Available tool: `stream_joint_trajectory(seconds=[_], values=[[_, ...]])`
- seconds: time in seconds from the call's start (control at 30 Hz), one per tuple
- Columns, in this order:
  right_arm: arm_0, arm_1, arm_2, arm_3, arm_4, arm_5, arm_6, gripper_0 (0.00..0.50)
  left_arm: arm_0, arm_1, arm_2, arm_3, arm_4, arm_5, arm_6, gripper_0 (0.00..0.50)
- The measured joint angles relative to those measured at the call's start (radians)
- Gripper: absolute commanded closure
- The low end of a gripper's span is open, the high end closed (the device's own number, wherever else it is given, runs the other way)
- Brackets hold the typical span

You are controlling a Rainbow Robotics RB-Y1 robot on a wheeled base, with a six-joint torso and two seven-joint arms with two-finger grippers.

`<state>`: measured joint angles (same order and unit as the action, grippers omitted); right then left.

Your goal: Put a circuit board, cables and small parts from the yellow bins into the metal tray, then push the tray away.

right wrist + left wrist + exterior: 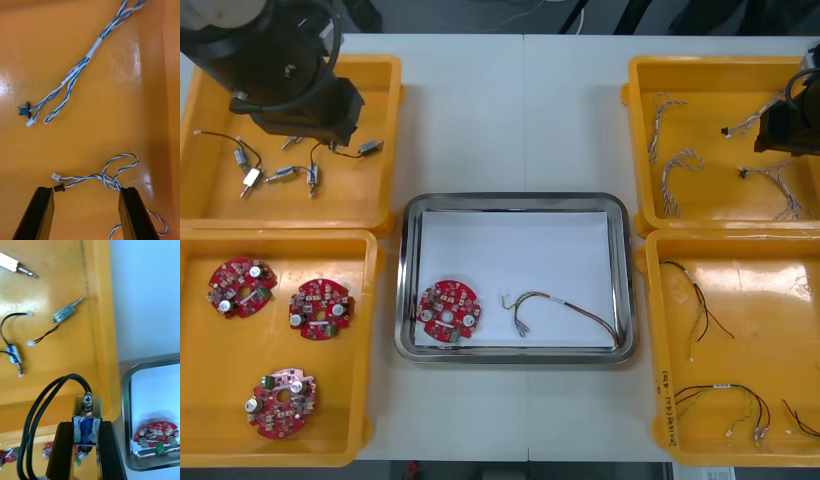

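Part [87,416] in left tool [87,425], apparently blue-faced

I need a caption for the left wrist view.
Left end effector holds a small metal part above a yellow bin.

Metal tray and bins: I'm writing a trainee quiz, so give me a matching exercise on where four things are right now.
1. small metal part
2. circuit board
3. blue and white cable
4. thin cable

A. metal tray, right side
B. yellow bin, just ahead of the open right tool
C. clamped in the left tool
D. metal tray, left side

Pairs: 1-C, 2-D, 3-B, 4-A
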<state>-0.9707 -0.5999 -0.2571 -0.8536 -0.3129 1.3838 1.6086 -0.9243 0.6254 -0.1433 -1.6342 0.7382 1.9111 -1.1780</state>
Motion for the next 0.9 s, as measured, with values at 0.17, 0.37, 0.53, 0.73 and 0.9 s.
stream_joint_trajectory(seconds=[0.17, 0.37, 0.53, 0.73, 0.9], values=[[0.0, 0.007, 0.0, 0.017, 0.004, -0.004, -0.021, 0.0, 0.0, -0.075, 0.0, -0.024, -0.044, 0.0, 0.085, 0.5], [0.0, 0.023, 0.0, 0.017, 0.014, -0.027, -0.126, 0.0, 0.0, -0.145, -0.021, -0.043, -0.096, 0.001, 0.326, 0.5], [0.001, 0.036, 0.0, 0.017, 0.032, -0.05, -0.126, 0.0, 0.0, -0.167, -0.111, -0.054, -0.127, 0.001, 0.381, 0.5], [0.014, 0.054, 0.0, 0.017, 0.036, -0.098, -0.126, 0.0, 0.019, -0.183, -0.229, -0.064, -0.16, -0.004, 0.386, 0.5], [0.035, 0.067, 0.0, 0.017, 0.037, -0.114, -0.126, 0.0, 0.106, -0.189, -0.287, -0.117, -0.211, -0.087, 0.426, 0.5]])
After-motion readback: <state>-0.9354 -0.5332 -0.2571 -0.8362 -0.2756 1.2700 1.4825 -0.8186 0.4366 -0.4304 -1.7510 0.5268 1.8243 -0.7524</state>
